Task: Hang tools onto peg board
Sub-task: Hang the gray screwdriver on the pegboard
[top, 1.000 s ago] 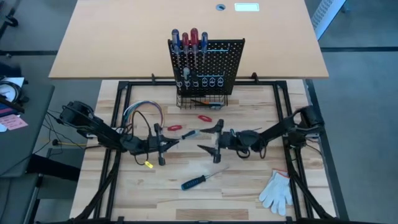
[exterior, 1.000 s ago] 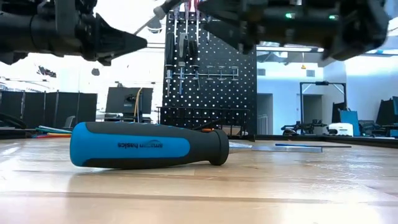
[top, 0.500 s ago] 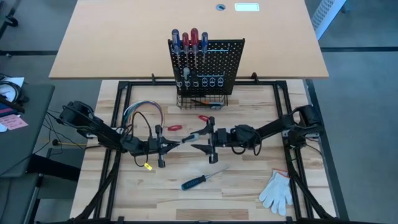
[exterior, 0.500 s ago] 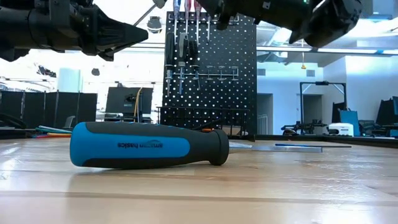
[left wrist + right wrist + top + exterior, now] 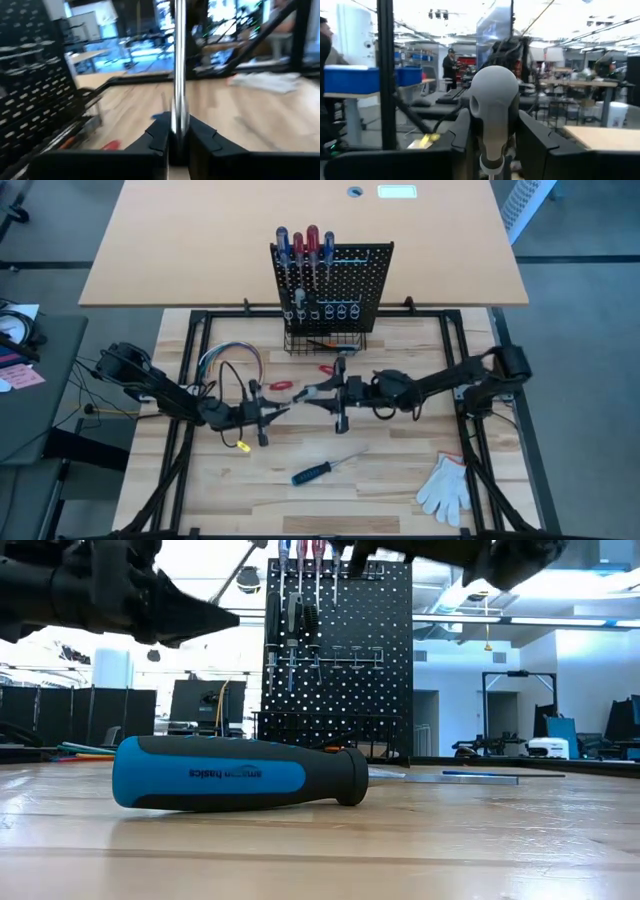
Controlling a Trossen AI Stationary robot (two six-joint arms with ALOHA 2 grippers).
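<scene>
A screwdriver with a grey handle (image 5: 318, 392) and a bare metal shaft (image 5: 290, 404) hangs above the table's middle, between my two grippers. My left gripper (image 5: 270, 412) is shut on its shaft. My right gripper (image 5: 336, 392) is shut on its handle. The black peg board (image 5: 345, 280) stands at the far edge, with several red- and blue-handled screwdrivers (image 5: 303, 248) upright in its ring holders. A blue-and-black screwdriver (image 5: 312, 472) lies flat on the table near the front; in the low view it (image 5: 235, 775) fills the foreground. My left gripper pinches the metal shaft (image 5: 178, 117) between its two fingers, near the tip end. It comes level from the table's left, with the shaft running on away from the fingers. My right gripper has the grey handle's rounded butt end (image 5: 492, 107) between its two fingers, one finger (image 5: 462, 132) on each side. It comes level from the table's right, across the tool. The screwdriver is clear of the table.
Two small red pieces (image 5: 281, 385) (image 5: 327, 369) lie in front of the board's wire basket (image 5: 322, 340). A bundle of coloured wires (image 5: 230, 360) lies at the left, a white glove (image 5: 445, 485) at the front right, and a small yellow piece (image 5: 240, 446) near my left gripper.
My right gripper has moved toward the table's left and slightly toward the far edge, up to the screwdriver's handle. Its wide-open fingers have closed around the handle. My left gripper has stayed where it was with the shaft.
</scene>
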